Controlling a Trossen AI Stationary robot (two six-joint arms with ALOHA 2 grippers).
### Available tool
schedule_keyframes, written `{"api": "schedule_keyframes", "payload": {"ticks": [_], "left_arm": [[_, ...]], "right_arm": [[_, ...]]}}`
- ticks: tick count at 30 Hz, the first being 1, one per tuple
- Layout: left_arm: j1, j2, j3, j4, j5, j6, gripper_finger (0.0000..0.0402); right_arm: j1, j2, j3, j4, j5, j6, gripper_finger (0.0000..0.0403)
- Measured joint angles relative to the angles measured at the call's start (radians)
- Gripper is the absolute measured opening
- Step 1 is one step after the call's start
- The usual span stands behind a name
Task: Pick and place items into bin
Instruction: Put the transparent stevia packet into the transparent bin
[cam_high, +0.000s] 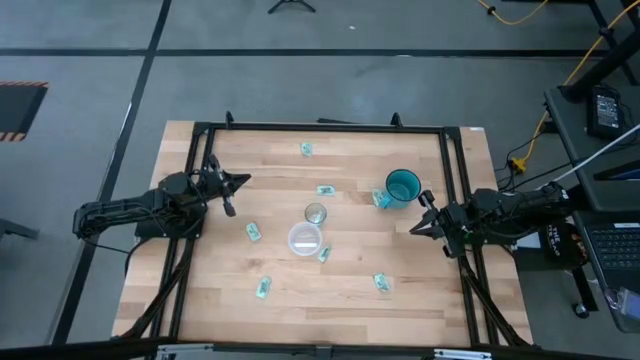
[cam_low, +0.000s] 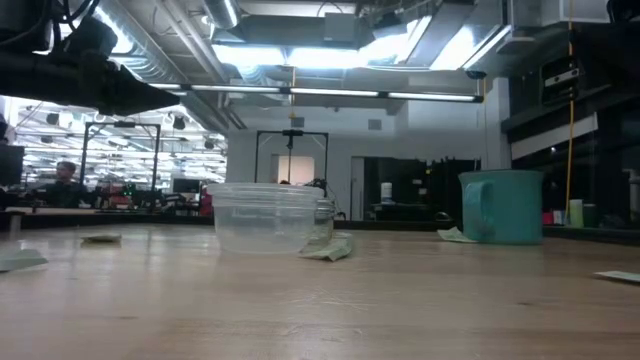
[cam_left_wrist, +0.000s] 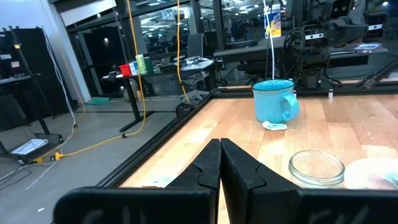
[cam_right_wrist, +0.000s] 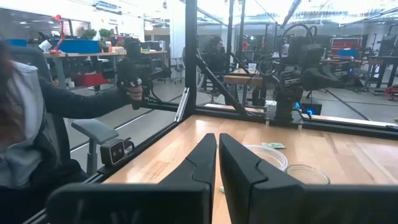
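Pale wood runs under everything here, and we take the clear round bin (cam_high: 304, 240) at the middle of the surface (cam_high: 330, 300) as our landmark. Nothing lies in it yet that we can see, so the step in hand is the first pick.

Nearest the bin, one teal-and-white packet (cam_high: 325, 254) lies just beside its rim on the right arm's side; that is our easiest start. Another packet (cam_high: 254, 232) sits near the bin on the left arm's side. A small clear jar (cam_high: 316, 213) stands just behind the bin. Farther out, two packets (cam_high: 263, 288) (cam_high: 382, 283) lie toward the front edge, one (cam_high: 326, 190) beyond the jar, one (cam_high: 381, 200) touching the teal mug (cam_high: 402, 186), and one (cam_high: 307, 149) well apart at the far edge.

The left claw (cam_high: 242, 180) and the right claw (cam_high: 415, 228) both hang off to the sides, each with fingers pressed together and holding nothing. We judge that a claw must spread first, come down flat over a thin packet, and pinch low without nudging the bin.
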Motion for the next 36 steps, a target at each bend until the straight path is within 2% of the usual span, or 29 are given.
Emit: {"api": "schedule_keyframes", "payload": {"ticks": [5, 13, 17, 26, 29, 36], "left_arm": [[0.0, 0.0, 0.0, -0.001, 0.039, 0.0, 0.0004], [0.0, 0.0, 0.0, -0.006, 0.195, -0.07, 0.0004], [0.0, 0.0, 0.0, -0.01, 0.214, -0.076, 0.0004], [0.0, 0.0, 0.0, -0.009, 0.212, -0.059, 0.0004], [0.0, 0.0, 0.0, -0.005, 0.178, -0.006, 0.0004], [0.0, 0.0, 0.0, -0.006, 0.13, 0.003, 0.0004]], "right_arm": [[0.0, 0.0, 0.0, -0.001, 0.0, -0.002, 0.0026], [0.0, 0.0, 0.0, -0.001, 0.0, -0.006, 0.0026], [0.0, 0.0, 0.0, -0.001, 0.01, -0.008, 0.0026], [0.0, 0.0, 0.0, 0.014, 0.212, -0.031, 0.0026], [0.0, 0.0, 0.0, 0.014, 0.263, -0.034, 0.0026], [0.0, 0.0, 0.0, 0.022, 0.399, -0.041, 0.0026]]}}
